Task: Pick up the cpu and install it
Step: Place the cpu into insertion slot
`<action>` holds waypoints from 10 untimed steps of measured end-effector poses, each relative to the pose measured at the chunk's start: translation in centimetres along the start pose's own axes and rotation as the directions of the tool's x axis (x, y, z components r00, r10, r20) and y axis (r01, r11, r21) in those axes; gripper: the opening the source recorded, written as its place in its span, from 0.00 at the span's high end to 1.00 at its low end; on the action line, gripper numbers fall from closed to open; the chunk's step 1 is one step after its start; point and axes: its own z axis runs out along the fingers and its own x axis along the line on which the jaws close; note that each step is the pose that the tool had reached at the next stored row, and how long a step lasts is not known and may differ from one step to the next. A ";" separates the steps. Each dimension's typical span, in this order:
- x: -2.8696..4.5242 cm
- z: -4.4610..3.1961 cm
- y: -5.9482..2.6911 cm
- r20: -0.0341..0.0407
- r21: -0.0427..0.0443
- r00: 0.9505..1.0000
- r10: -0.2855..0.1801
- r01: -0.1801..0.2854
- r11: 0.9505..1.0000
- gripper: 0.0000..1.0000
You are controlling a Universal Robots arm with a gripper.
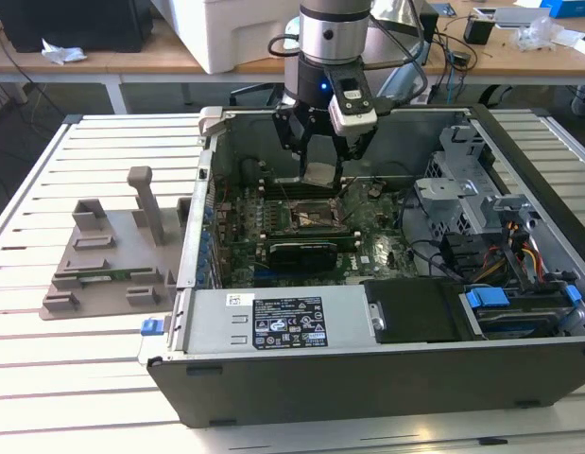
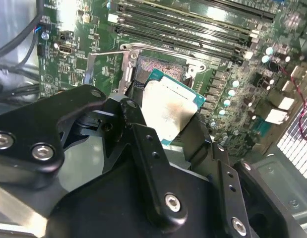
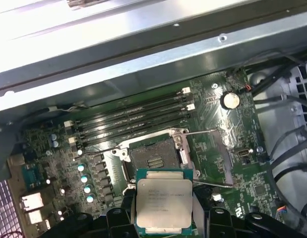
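Note:
My gripper (image 1: 320,168) is shut on the cpu (image 1: 321,174), a flat square chip with a silver top and green rim. It hangs inside the open computer case, a little above the motherboard. In both wrist views the cpu (image 2: 169,110) (image 3: 163,201) sits between the black fingers (image 2: 139,130), level and face up. The open black socket (image 3: 153,156) with its raised metal bracket lies just beyond the chip's edge, and it is empty with its contact field showing (image 2: 154,68). In the exterior view the socket (image 1: 307,219) is below and slightly in front of the gripper.
The case wall (image 1: 209,180) and drive cage (image 1: 462,184) flank the motherboard. Memory slots (image 3: 138,116) run beside the socket and a black card (image 1: 306,251) lies in front of it. A grey holder block (image 1: 108,251) with upright posts stands on the slatted table at the exterior view's left.

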 end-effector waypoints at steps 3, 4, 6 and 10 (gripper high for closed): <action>0.00 0.00 0.00 0.000 0.001 0.999 0.041 -0.041 0.999 0.45; 0.00 0.00 0.00 0.000 0.001 0.999 0.051 -0.051 0.999 0.45; 0.00 0.00 0.00 -0.001 0.002 0.996 0.086 -0.086 0.996 0.45; 0.00 0.00 0.00 -0.001 0.002 0.989 0.146 -0.146 0.989 0.45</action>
